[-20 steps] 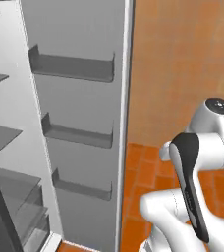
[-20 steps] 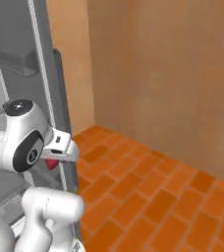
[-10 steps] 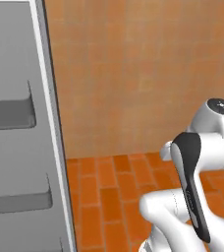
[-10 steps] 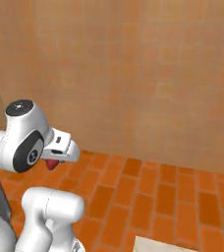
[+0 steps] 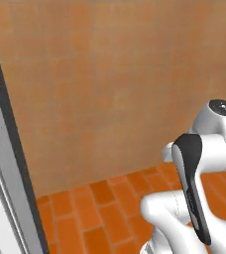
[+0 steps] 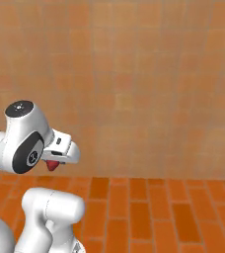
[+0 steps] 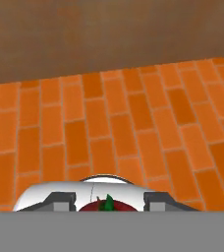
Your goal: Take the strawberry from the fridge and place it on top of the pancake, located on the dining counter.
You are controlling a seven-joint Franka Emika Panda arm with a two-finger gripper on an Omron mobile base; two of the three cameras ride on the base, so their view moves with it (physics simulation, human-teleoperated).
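My base has turned away from the fridge; the hand is grasping the strawberry, bench not reached yet.

Ahead of the gripper the way is blocked only by the tan brick wall, which spans both base views. Below lies open orange tiled floor, bare in the hand view. On the far left of the left base view the fridge door edge stands upright, closing that side (how near it is to the arm is unclear). To the right, room is free.
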